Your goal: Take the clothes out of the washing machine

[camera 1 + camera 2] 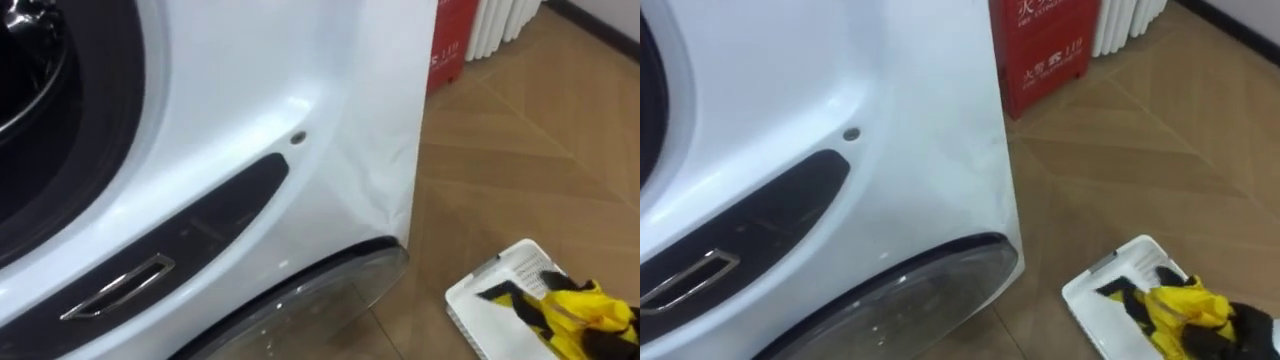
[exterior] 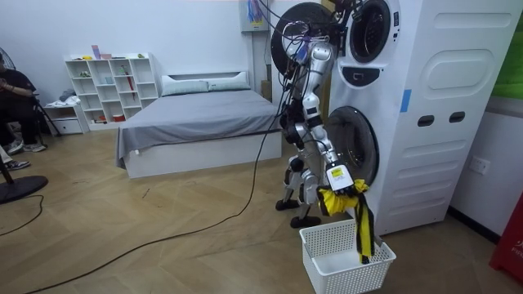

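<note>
Garment (image 1: 582,303), yellow and black, bunches over one corner of a white laundry basket (image 1: 497,283) on the wood floor in the left eye view, low on the robot's right; the washing machine (image 1: 250,120) fills the rest, its white front running to a curved glass door at the bottom edge, a red box (image 1: 450,40) standing behind it

In the room view the robot stands at the stacked machine, beside the lower drum. Its right hand (image 2: 337,178) is closed round the bunched top of the garment just above the basket. The cloth's long axis runs straight down, one black-and-yellow strip pointing into the basket, its lower end inside against the wall. The left hand (image 2: 321,39) is raised at the open upper door; its grip cannot be told

The right eye view has the same yellow bundle over the basket's corner, at the lower right
</note>
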You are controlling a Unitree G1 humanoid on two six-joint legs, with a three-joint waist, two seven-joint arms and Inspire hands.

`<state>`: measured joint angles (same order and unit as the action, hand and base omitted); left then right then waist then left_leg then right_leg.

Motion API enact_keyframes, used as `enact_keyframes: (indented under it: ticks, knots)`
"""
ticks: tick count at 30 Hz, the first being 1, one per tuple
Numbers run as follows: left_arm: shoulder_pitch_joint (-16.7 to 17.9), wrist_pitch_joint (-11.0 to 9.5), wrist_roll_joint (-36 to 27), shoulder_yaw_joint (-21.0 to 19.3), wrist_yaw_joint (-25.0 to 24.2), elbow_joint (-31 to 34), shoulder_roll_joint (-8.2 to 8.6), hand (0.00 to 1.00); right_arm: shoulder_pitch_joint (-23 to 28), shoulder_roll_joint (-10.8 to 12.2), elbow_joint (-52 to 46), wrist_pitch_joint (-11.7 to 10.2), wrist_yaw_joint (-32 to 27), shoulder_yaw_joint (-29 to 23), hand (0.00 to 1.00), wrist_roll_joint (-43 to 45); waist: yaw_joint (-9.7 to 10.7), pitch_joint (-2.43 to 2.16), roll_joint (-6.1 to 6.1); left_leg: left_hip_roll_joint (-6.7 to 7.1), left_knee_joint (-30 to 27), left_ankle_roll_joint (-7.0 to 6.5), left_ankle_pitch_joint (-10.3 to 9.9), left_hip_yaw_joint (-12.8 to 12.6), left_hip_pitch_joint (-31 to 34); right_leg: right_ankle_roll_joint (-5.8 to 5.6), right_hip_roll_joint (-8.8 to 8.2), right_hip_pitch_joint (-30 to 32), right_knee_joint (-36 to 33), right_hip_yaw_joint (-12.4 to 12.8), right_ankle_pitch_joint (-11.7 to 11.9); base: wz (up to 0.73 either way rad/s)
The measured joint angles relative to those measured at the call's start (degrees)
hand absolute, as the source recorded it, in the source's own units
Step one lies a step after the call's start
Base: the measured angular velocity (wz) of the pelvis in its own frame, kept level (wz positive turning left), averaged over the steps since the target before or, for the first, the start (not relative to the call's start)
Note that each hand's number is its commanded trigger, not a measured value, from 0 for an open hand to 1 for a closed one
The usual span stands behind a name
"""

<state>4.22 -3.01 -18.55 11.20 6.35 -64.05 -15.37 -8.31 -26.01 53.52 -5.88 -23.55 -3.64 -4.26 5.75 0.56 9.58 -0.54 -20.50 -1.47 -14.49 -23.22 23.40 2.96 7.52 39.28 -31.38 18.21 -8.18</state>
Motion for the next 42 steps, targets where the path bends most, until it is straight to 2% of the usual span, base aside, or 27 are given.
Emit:
enact_keyframes:
  ticks: [1,2,3,4,7,14,30,42]
  knots:
    - [0.07,0.0,-0.02,0.58,0.3,-0.02,0.31,0.0,-0.33,-0.6,0.0,-0.03,-0.72,0.0,1.0,-0.29,-0.25,0.01,-0.02,0.28,0.0,-0.03,0.02,0.02,0.06,-0.15,-0.06,0.23,-0.4,0.33,-0.28,-0.06]
    - [0.16,-0.04,-0.08,1.19,0.35,-0.03,0.45,0.0,-0.77,-1.21,0.05,-0.29,-1.51,0.02,0.79,-0.91,-0.34,0.01,-0.02,0.45,-0.02,-0.03,0.02,0.02,0.32,-0.26,-0.16,0.58,-0.61,0.45,-0.36,-0.04]
    - [0.18,-0.06,-0.16,1.51,0.36,-0.03,0.44,0.0,-0.98,-1.47,0.06,-0.41,-1.99,0.02,0.06,-1.29,-0.33,0.03,-0.04,0.48,-0.06,-0.03,0.02,0.02,0.5,-0.31,-0.2,0.76,-0.64,0.46,-0.36,0.0]
    - [0.24,-0.06,-1.21,2.06,0.37,-0.02,0.42,0.0,-1.23,-1.83,0.05,-0.51,-2.92,0.02,0.0,-2.1,-0.25,0.04,-0.08,0.47,-0.27,-0.03,0.02,0.0,0.94,-0.37,-0.31,1.01,-0.64,0.37,-0.32,0.06]
    - [0.26,0.08,-2.14,3.29,0.35,-0.01,0.46,0.0,-2.0,-2.52,0.07,-0.53,-4.7,0.02,0.0,-3.47,-0.35,0.13,-0.21,0.5,-0.35,-0.05,0.02,-0.15,1.72,-0.55,-0.45,1.81,-0.61,0.33,-0.2,0.03]
    - [0.36,0.12,-2.15,3.68,0.35,0.66,0.46,0.0,-2.93,-2.58,-1.54,-0.53,-7.1,0.01,0.0,-3.66,-0.33,0.13,-0.31,0.35,-1.02,-0.06,0.03,-0.21,3.14,-0.55,-0.47,2.86,-0.6,0.28,-0.19,0.0]
    - [1.09,-0.15,-2.16,4.9,-0.31,2.85,0.41,0.0,-2.33,-2.58,-4.42,-1.15,-7.78,0.28,0.0,-1.63,-0.12,0.06,-0.6,0.17,-1.22,-0.06,0.03,-0.14,3.71,-0.51,-0.73,2.94,-0.29,-0.44,-0.22,0.02]
    - [2.06,-0.25,-2.18,5.91,-0.32,2.87,0.4,0.0,-0.09,-2.57,-4.37,-1.62,-8.1,0.31,0.0,-1.76,0.04,0.05,-1.39,0.17,-1.45,-0.06,0.03,-0.12,3.88,-0.52,-1.13,2.93,-0.38,-1.1,-0.21,0.03]
